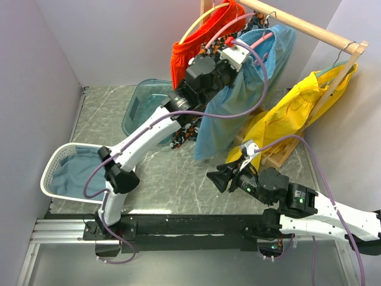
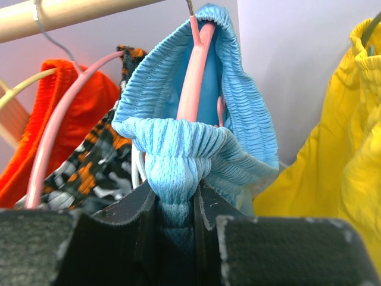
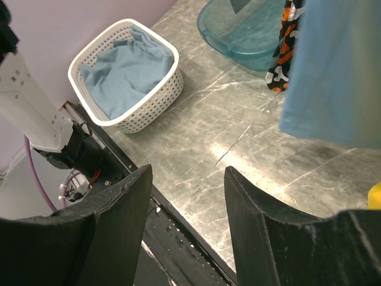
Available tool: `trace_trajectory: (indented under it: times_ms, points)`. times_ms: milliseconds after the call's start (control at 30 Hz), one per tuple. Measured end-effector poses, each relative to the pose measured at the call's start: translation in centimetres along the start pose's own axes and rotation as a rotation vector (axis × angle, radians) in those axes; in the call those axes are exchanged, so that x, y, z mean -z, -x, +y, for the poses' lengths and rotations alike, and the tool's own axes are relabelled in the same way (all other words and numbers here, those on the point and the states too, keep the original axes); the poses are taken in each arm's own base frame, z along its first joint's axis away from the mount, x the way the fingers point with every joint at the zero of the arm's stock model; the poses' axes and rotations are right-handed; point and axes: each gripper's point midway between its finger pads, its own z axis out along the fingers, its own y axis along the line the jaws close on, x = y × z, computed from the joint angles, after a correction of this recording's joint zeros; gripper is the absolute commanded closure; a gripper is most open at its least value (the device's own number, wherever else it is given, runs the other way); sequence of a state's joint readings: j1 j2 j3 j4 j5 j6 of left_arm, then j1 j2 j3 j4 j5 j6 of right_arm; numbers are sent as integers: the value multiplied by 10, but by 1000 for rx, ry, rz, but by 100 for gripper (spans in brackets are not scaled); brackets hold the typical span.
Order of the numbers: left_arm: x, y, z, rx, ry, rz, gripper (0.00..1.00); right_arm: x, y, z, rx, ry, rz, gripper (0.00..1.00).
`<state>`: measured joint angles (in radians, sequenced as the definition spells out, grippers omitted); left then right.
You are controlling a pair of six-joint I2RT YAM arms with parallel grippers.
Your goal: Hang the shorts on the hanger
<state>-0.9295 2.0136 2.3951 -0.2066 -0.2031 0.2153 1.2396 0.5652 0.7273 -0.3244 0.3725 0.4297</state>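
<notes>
The sky-blue shorts (image 1: pixel 238 101) hang from the wooden rail, with their gathered waistband (image 2: pixel 238 113) draped over the pink hanger (image 2: pixel 193 77). The hanger also shows at the rail in the top view (image 1: pixel 262 37). My left gripper (image 1: pixel 238 56) is raised to the rail and shut on a bunch of the waistband, as the left wrist view (image 2: pixel 175 202) shows. My right gripper (image 1: pixel 215 177) is open and empty, well above the table in front of the shorts. In the right wrist view (image 3: pixel 187 179) it faces the table, with a shorts leg (image 3: pixel 339 71) at upper right.
The wooden rail (image 1: pixel 303 27) also carries orange shorts (image 1: pixel 190 42), camouflage shorts (image 1: pixel 184 131) and yellow shorts (image 1: pixel 292 113). A teal basin (image 1: pixel 143 104) stands behind the left arm. A white mesh basket (image 1: pixel 47 170) with dull blue cloth sits at the left.
</notes>
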Motion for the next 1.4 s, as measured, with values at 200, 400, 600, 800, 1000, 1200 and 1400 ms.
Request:
trace_trajectory:
  times_ms: [200, 400, 600, 800, 1000, 1200, 1400]
  points:
    - [-24, -16, -9, 2, 1, -34, 99, 1, 1, 0, 2, 0, 1, 42]
    - [-35, -26, -12, 4, -2, -53, 99, 3, 2, 0, 0, 1, -3, 42]
    - [-39, -11, -8, 21, 15, -119, 99, 4, 3, 0, -2, 2, -6, 42]
    - [-46, -11, -6, 24, 25, -149, 99, 4, 2, 0, -4, 3, -4, 43]
    - [-58, -27, -4, 32, 34, -157, 99, 3, 2, 1, -11, 1, 0, 43]
    - [-68, -34, 2, 62, 39, -192, 99, 3, 0, 1, -18, -1, 6, 43]
    - [-74, -41, 9, 86, 42, -206, 99, 3, -3, -1, -17, -6, 15, 43]
